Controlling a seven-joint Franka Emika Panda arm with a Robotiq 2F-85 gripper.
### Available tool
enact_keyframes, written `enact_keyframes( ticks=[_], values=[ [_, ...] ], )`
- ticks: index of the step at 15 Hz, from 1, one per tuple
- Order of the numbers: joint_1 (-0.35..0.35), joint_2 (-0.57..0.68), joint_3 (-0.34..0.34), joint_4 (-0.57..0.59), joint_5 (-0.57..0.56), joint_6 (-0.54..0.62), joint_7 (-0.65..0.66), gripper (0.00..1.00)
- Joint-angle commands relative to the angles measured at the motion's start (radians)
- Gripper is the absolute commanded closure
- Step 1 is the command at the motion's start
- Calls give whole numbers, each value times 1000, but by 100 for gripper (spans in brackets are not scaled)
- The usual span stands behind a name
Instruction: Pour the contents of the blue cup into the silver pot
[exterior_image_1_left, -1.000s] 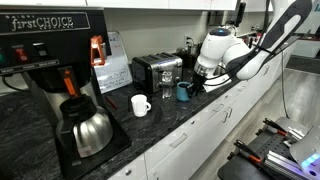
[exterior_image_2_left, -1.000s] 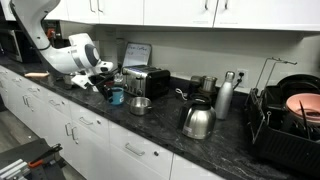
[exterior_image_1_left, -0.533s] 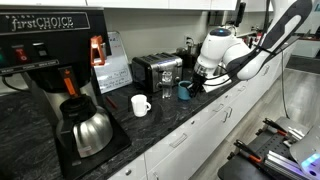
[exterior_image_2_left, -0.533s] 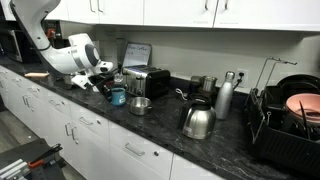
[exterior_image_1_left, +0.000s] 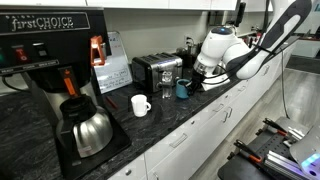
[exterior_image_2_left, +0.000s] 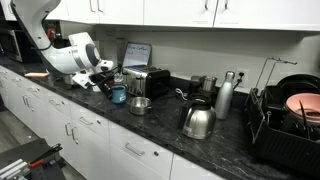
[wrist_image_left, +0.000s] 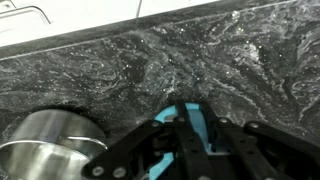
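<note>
**On the dark desk, a blue cup is waiting in the pincer**

At the far part of the desk, just in front of the toaster, the arm is bending low. Its pincer is clamping a narrow teal strip of the blue cup. From the wrist view I cannot tell if this strip is the handle or the wall under the rim. The black fingers are pressing it from both sides, with no gap showing. Whether the cup is resting on the desk or hanging slightly over it, I cannot tell.

The silver pot is standing just beside the cup, low and round, with its open mouth facing up. It is showing at the lower left of the wrist view.

The cup is looking glossy and teal-blue, a small mug like the white mug standing farther along the desk. What is inside it is not showing.

I am judging it to be stiff glazed ceramic, not heavy, but slippery against hard fingers and easy to chip on the stone desk. A firm hold on the wall or the handle, close to the rim, seems the best place. During tipping the cup may be wanting to rotate in the grip, so a slow tilt over the pot is advisable.
</note>
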Motion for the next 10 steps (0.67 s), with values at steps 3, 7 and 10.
enact_keyframes(
  ticks=[3, 7, 10],
  values=[
    [-8, 7, 9, 17, 81, 2, -62, 95],
    [-12, 15, 21, 37, 217, -42, -143, 95],
    [156, 6, -133, 63, 441, -72, -320, 95]
  ],
)
